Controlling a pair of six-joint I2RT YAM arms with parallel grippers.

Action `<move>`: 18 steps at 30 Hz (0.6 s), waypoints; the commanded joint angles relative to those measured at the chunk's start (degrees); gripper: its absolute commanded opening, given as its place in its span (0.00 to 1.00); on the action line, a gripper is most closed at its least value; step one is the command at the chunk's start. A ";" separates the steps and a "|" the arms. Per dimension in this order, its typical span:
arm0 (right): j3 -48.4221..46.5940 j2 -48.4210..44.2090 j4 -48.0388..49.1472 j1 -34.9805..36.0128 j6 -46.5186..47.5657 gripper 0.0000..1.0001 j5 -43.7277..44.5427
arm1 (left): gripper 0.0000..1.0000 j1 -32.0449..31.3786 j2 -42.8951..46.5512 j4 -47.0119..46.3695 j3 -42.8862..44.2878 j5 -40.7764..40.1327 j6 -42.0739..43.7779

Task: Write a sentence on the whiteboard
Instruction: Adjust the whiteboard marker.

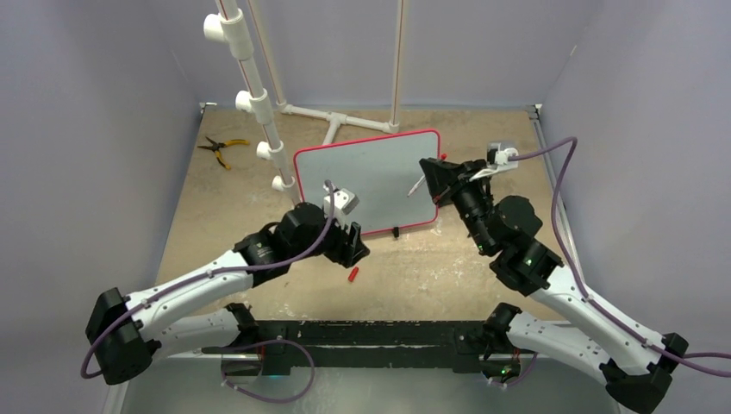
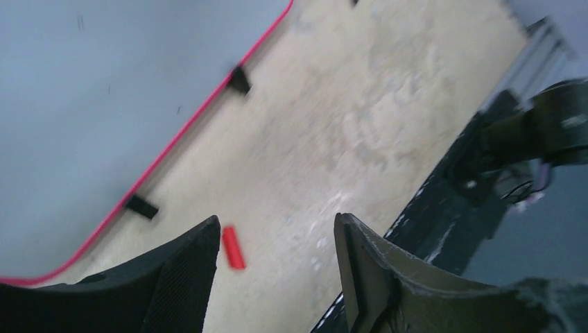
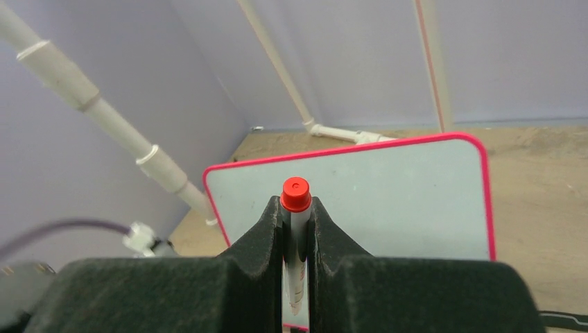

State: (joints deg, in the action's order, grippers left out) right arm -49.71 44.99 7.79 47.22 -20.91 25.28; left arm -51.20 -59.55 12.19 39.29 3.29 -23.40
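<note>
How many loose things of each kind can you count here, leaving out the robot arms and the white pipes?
whiteboard: 1
marker: 1
red cap: 1
pliers: 1
Total: 4

- The table (image 1: 483, 259) had a tan, worn surface with pale scuffed patches.
- The whiteboard (image 1: 366, 177) stood near the middle of it, resting on two small black feet (image 2: 141, 206).
- A small red cylinder (image 1: 353, 275) lay on its side on the bare surface, just in front of the board's lower edge and not touching it.
- Yellow-handled pliers (image 1: 219, 148) lay at the far left, well apart from the board.
- A white pipe frame (image 1: 338, 121) rested along the far edge, behind the board.
</note>
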 commanded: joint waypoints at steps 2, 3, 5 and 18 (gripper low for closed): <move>1.03 0.53 4.36 0.16 -1.08 0.00 -10.46 | 0.62 -0.17 2.15 -1.62 12.22 3.44 3.72; 1.67 0.53 5.50 0.17 -1.71 0.00 -12.21 | 0.65 -0.11 1.72 -1.64 13.93 2.50 3.87; 2.77 0.87 7.51 0.15 -3.01 0.00 -15.67 | 0.67 0.31 -0.02 -1.61 17.45 2.07 4.51; 4.64 2.29 9.65 0.15 -6.80 0.00 -23.22 | 0.70 1.96 -6.24 -5.16 26.19 16.48 7.13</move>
State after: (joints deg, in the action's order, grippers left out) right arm -44.86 47.97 14.24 47.24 -26.68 4.89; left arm -49.69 -64.86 8.36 62.33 13.93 -18.11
